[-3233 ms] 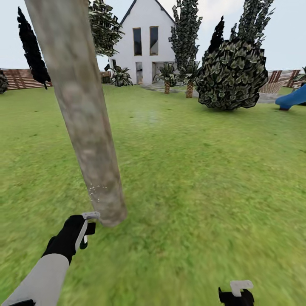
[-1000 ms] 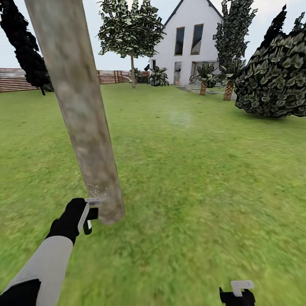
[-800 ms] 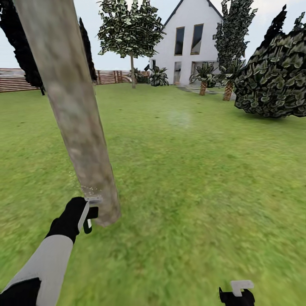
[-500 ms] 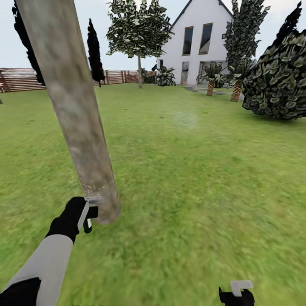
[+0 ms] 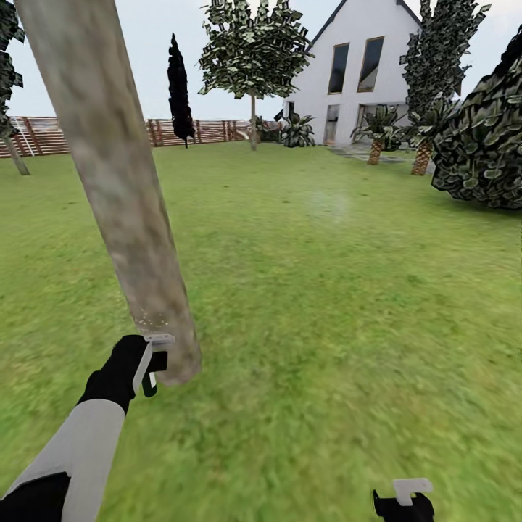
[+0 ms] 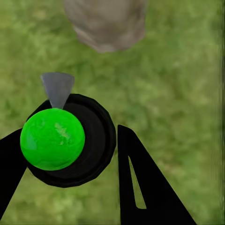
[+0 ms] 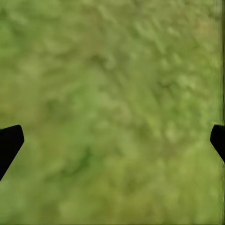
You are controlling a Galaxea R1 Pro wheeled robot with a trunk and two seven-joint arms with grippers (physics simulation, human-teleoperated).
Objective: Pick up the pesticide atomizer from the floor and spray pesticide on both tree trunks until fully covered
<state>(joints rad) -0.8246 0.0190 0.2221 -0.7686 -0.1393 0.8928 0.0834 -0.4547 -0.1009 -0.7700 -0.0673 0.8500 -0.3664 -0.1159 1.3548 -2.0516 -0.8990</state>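
Item: pesticide atomizer [image 6: 65, 140]. A small round black body with a bright green ball on top and a grey wedge-shaped nozzle pointing toward the base of the tree trunk [image 6: 105, 23]. From the head camera it shows as a small dark piece with a pale grey top and a green fleck [image 5: 151, 362], held low over the grass, just beside the foot of the trunk [image 5: 116, 188].

Holder: left pincer [image 5: 148, 360], black, on a white forearm. Its two black fingers [image 6: 140, 183] sit on either side of the atomizer's body, pinching it.

Tree trunk: thick, straight, branchless column of mottled grey-beige bark with brownish patches, leaning across the left of the head view from top edge to lawn. A light scatter of pale specks shows on the bark just above the atomizer.

Right pincer [image 5: 404, 500]: black with a pale grey piece, low at the lower edge of the head view, well apart from the trunk. Its wrist camera shows the two black fingertips [image 7: 9, 143] at opposite edges, spread wide, with grass between them.

Setting: green lawn [image 5: 326, 290]; brown slat fence [image 5: 210, 131] along the far side; white gabled house [image 5: 362, 65]; a leafy tree [image 5: 254, 43] with a thin trunk; a narrow black-leaved tree [image 5: 178, 69]; short palms [image 5: 377, 130] by the house; a large dark bush [image 5: 486, 138] at right.
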